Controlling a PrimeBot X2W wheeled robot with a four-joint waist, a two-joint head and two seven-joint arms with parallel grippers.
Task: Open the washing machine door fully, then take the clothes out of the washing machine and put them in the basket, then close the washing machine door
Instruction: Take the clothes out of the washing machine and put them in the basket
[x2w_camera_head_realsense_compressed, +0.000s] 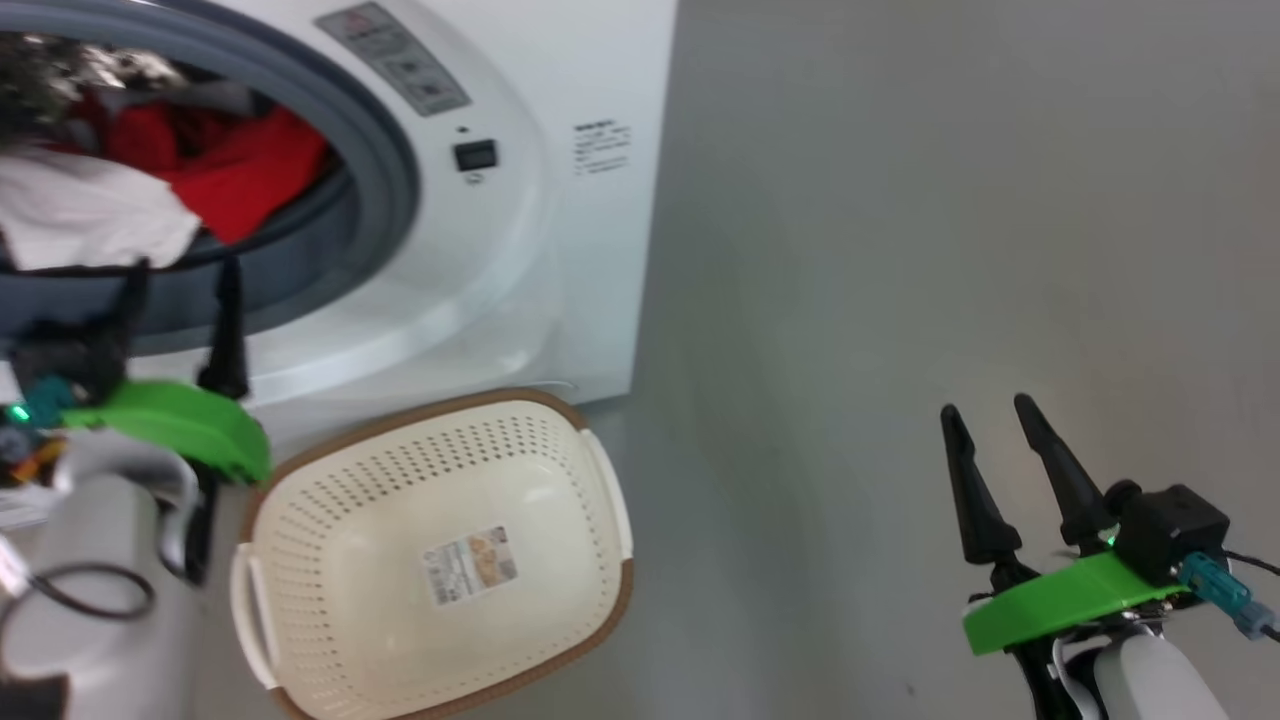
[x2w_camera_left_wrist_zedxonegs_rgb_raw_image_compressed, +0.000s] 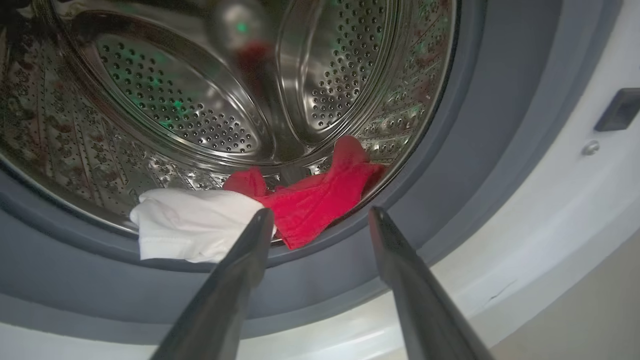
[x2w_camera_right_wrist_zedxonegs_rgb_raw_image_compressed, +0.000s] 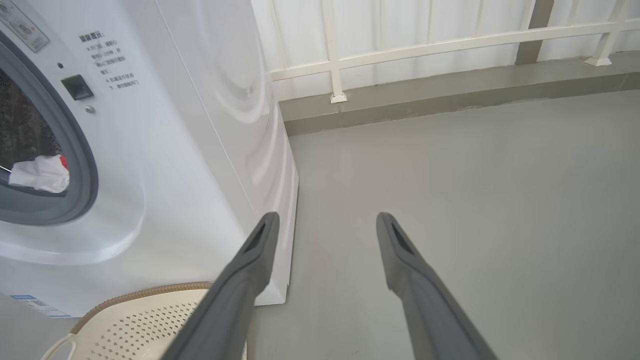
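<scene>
the washing machine (x2w_camera_head_realsense_compressed: 560, 250) is found at the far left, its drum (x2w_camera_left_wrist_zedxonegs_rgb_raw_image_compressed: 175, 100) uncovered. the basket (x2w_camera_head_realsense_compressed: 340, 560) is set on the floor (x2w_camera_head_realsense_compressed: 900, 250) just before it. the red garment (x2w_camera_head_realsense_compressed: 250, 180) and white garment (x2w_camera_head_realsense_compressed: 90, 215) are lodged touching at the drum's near lip. the left gripper (x2w_camera_head_realsense_compressed: 182, 268) is held at the gasket (x2w_camera_head_realsense_compressed: 380, 200), fingers spread, released. the right gripper (x2w_camera_head_realsense_compressed: 988, 408) is held well right, likewise released.

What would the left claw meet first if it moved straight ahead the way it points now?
Probably the red garment at the front edge of the drum, straight beyond the open left claw. The white garment lies just beside that line; depth is unclear.
</scene>
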